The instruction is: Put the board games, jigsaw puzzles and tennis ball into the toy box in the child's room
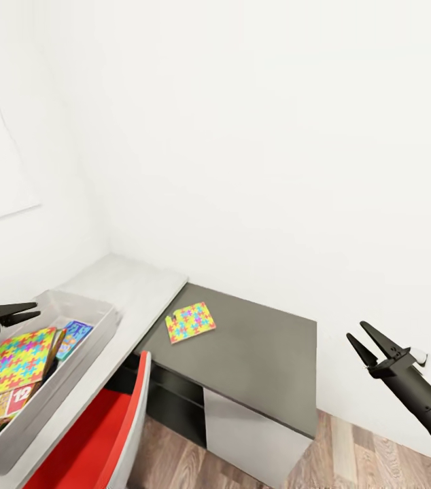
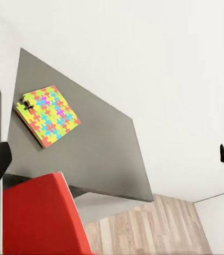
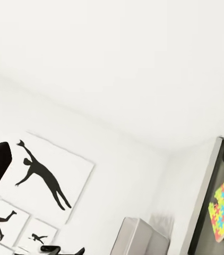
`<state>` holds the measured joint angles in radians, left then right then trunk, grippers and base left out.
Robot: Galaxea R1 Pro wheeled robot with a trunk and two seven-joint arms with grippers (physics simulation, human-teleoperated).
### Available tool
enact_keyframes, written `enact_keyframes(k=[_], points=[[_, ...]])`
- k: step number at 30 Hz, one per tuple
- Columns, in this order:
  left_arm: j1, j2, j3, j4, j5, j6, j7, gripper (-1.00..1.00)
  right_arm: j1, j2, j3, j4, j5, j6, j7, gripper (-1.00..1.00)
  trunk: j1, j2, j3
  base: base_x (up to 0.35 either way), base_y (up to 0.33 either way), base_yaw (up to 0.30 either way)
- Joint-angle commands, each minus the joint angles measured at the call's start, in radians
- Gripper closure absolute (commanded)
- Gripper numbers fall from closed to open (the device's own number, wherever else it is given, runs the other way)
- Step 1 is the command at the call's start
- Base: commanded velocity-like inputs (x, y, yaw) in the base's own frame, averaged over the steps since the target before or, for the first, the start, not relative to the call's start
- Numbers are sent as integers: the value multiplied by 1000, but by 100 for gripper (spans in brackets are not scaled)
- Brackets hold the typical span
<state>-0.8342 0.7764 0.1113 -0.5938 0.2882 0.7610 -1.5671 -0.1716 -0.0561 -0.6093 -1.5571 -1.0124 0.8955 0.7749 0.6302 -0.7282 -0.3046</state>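
— Translucent grey plastic: the toy box (image 1: 73, 309) sits near the long edge of our light-grey table (image 1: 130, 285), at the head view's left. What do we see in it?

— One jigsaw puzzle (image 1: 22, 354) lies tilted on top. A blue board game (image 1: 74, 337) pokes out just beside it, toward the box's far wall, and a red-and-orange board game (image 1: 1, 402) shows under its near edge.

— And the second puzzle?

— It lies flat on the lower dark-grey side desk (image 1: 263, 360), near that desk's far corner where it meets the table: the other jigsaw puzzle (image 1: 190, 322), well apart from the toy box. Our left wrist view shows it too (image 2: 47, 115), with a red chair (image 2: 40, 218) below the desk edge.

— Our grippers?

— The left gripper (image 1: 26, 310) hovers over the toy box's far end, fingers wide apart, holding nothing. The right gripper (image 1: 369, 339) hangs in open air off the side desk's outer edge, above the wood-plank floor (image 1: 351, 455), fingers spread and empty.

— Anything else?

— Black sports-silhouette pictures (image 3: 40, 178) on the white wall, in our right wrist view.
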Motion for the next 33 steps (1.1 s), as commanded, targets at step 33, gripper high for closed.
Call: enact_keyframes(k=[33], points=[[0, -6, -17, 2, 0, 14, -4, -100, 0, 1, 0, 2, 1, 0, 0, -100, -54, 97, 51, -47, 0, -39]])
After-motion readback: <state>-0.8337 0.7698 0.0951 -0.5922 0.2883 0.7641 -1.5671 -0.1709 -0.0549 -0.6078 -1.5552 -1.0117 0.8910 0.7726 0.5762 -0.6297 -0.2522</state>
